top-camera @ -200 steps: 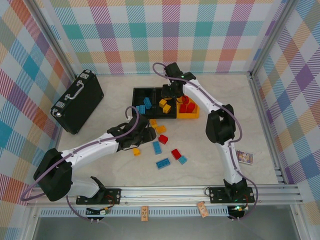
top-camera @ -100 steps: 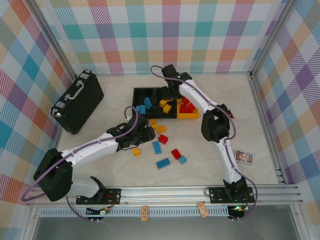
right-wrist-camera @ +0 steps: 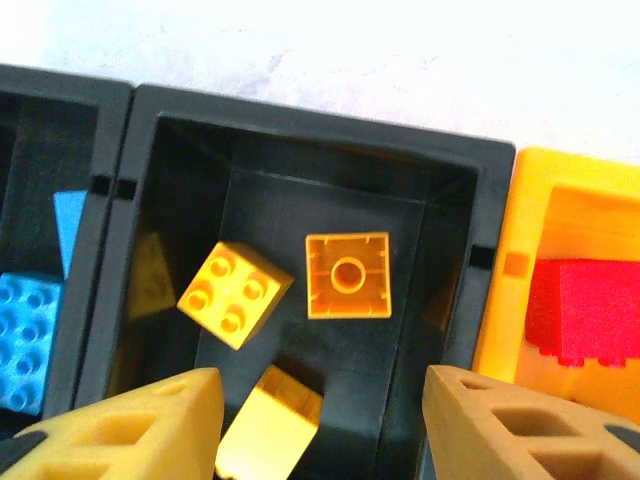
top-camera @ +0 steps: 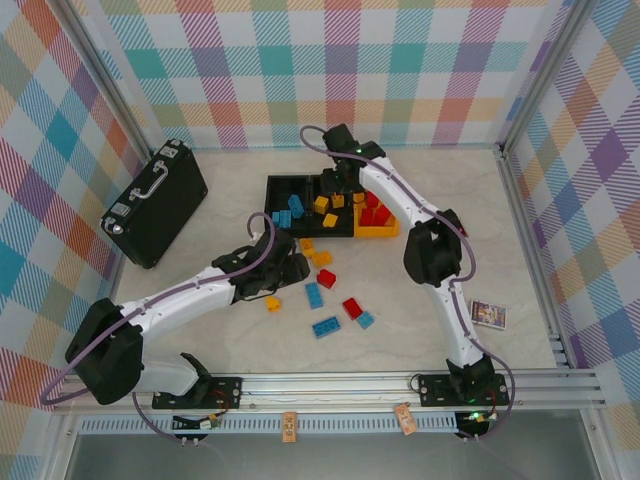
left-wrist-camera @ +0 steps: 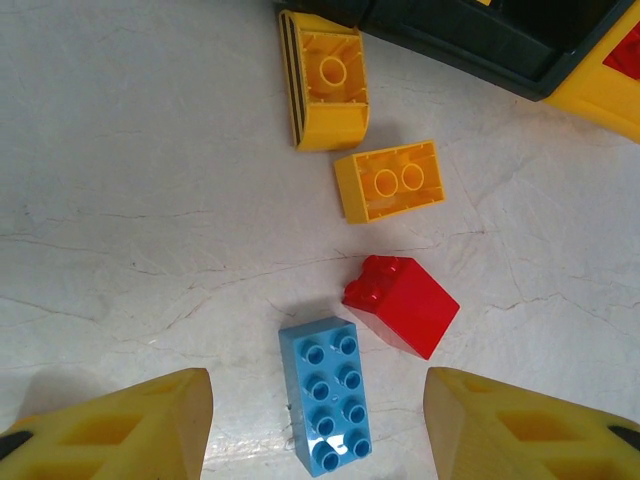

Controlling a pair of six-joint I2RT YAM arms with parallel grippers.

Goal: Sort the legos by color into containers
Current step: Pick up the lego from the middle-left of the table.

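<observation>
My right gripper [right-wrist-camera: 320, 400], fingers spread and empty, hangs above the middle black plastic bin [right-wrist-camera: 300, 165] containing yellow-orange studded plastic bricks [right-wrist-camera: 347, 275]. My left gripper [left-wrist-camera: 315, 385], likewise spread, hovers over a blue eight-stud plastic brick [left-wrist-camera: 328, 400].

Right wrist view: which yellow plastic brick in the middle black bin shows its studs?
The left yellow brick, four studs up; the square brick shows its hollow underside, the third brick a smooth face.

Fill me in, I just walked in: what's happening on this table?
Two robot arms are sorting legos by color. The right gripper hangs open over the middle black bin, which holds yellow bricks; blue bricks lie in the left black bin, red bricks in the yellow bin. The left gripper hovers open over a blue brick and a red brick on the table.
</observation>
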